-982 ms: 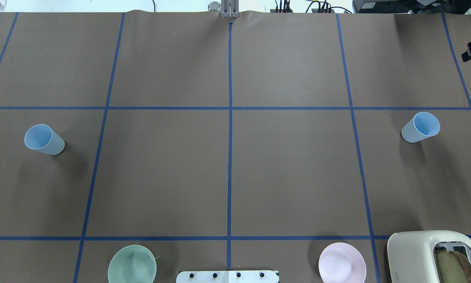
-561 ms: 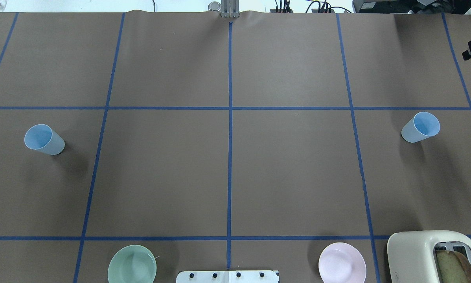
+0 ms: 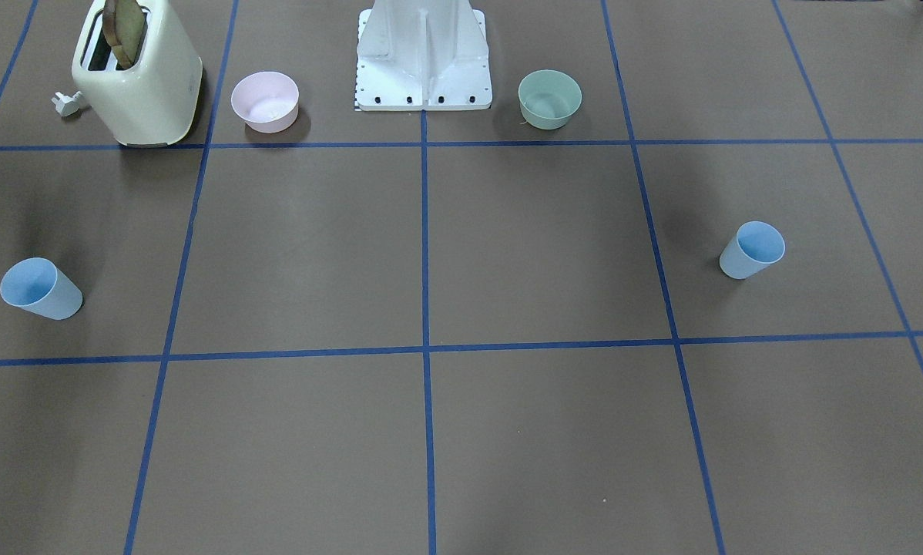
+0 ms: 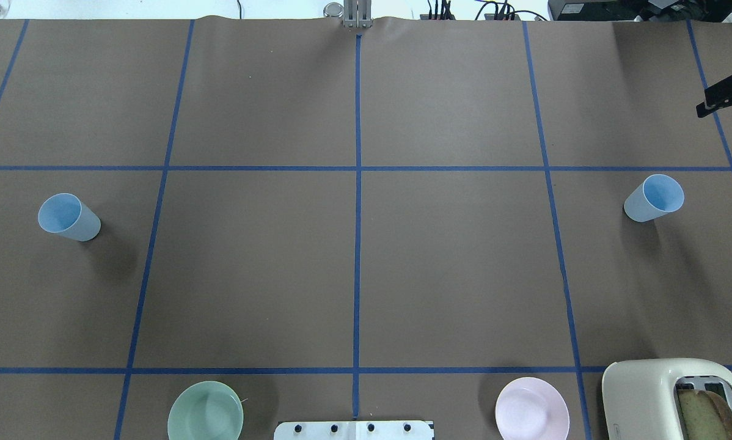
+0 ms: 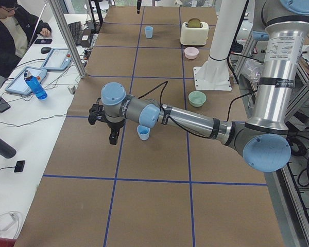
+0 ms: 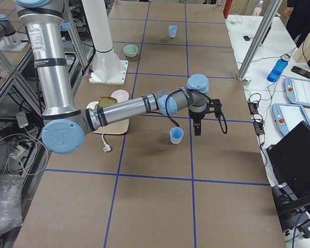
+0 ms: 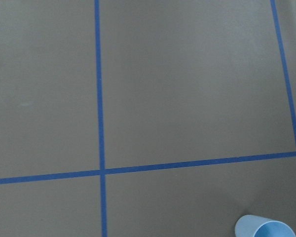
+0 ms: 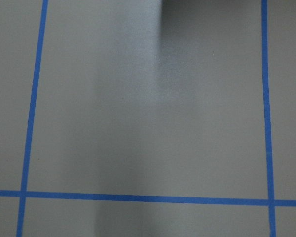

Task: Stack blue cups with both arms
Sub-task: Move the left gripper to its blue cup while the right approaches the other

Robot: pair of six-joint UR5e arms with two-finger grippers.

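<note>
Our right gripper [image 4: 710,101] has edged inward; the right cup [image 4: 653,198] stands just robot-side of its jaws, and the left cup [image 5: 143,133] stands beside our left gripper [image 5: 113,138]. We cannot tell either gripper's jaw spread. Grasps come next.

Overhead and front-facing cameras look down from opposite sides, sharing both blue cups [image 4: 68,217]; side cameras look along the surface [image 5: 154,206]; wrist cameras hang closer.

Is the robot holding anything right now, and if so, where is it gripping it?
Nothing is held. The left cup and the right cup stand free on the table. The left gripper and right gripper hang near them, apart.
</note>
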